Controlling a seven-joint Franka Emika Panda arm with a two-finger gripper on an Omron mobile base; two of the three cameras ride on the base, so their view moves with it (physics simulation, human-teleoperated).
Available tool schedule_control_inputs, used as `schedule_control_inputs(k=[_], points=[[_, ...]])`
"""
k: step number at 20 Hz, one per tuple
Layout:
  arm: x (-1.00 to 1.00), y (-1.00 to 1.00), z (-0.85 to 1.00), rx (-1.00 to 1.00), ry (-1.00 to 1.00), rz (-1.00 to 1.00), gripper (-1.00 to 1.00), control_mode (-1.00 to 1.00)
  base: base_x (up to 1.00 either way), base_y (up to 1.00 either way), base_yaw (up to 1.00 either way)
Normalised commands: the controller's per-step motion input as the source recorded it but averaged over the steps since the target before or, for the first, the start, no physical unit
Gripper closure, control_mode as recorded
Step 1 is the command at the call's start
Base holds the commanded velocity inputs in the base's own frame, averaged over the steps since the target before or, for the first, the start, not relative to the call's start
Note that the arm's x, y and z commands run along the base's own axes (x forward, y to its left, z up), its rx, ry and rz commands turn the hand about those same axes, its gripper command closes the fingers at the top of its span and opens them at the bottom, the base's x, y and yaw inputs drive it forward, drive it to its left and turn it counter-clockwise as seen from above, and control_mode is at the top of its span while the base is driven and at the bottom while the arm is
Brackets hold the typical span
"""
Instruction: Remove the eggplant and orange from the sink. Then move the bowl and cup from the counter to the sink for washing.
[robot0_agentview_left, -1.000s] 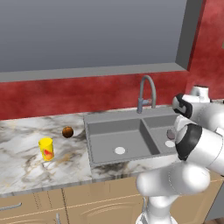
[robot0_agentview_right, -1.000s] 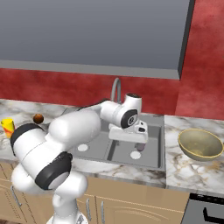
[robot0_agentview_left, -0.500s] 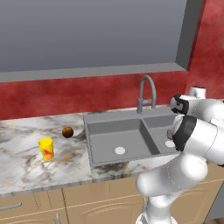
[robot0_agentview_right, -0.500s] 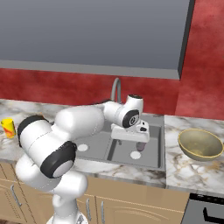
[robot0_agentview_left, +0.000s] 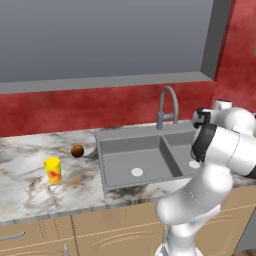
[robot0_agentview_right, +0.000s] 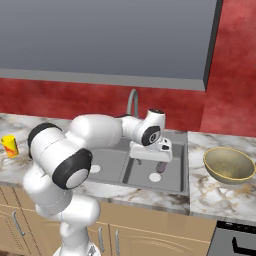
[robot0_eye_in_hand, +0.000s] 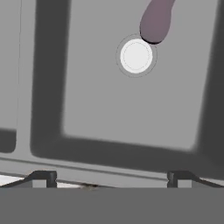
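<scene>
- Right now I see the gripper (robot0_eye_in_hand: 112, 177) spread fully wide, gripping nothing, touching nothing.
- Eggplant (robot0_eye_in_hand: 155, 20) lies upper right, beside the sink (robot0_eye_in_hand: 109, 109) drain (robot0_eye_in_hand: 136, 56).

Sink (robot0_agentview_left: 131, 161) matt grey, smooth, looks metal; tap (robot0_agentview_left: 167, 106) same grey, slight sheen. Counter (robot0_agentview_left: 30, 185) glossy veined marble. Cup (robot0_agentview_left: 53, 170) bright yellow, smooth, probably plastic. Orange (robot0_agentview_left: 77, 150) dull, dark skin. Bowl (robot0_agentview_right: 229, 165) tan, speckled inside, ceramic-like. Eggplant (robot0_eye_in_hand: 155, 20) matt mauve, smooth. Cabinet fronts (robot0_agentview_right: 150, 235) light wood grain
</scene>
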Motion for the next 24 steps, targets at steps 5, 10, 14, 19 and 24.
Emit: schedule_control_inputs(k=[5,10,14,19,24], points=[[0.19,-0.07,-0.13,0.0,-0.01,0.0,-1.0,-1.0,0.0,0.0,0.0],[0.18,-0.08,-0.12,0.0,-0.02,0.0,-1.0,-1.0,0.0,0.0,0.0],[0.17,-0.05,-0.1,0.0,-0.01,0.0,-1.0,-1.0,0.0,0.0,0.0],[0.11,-0.04,-0.1,0.02,-0.01,0.0,-1.0,-1.0,0.0,0.0,0.0],[0.17,-0.01,-0.07,0.0,0.0,0.0,-1.0,-1.0,0.0,0.0,0.0]])
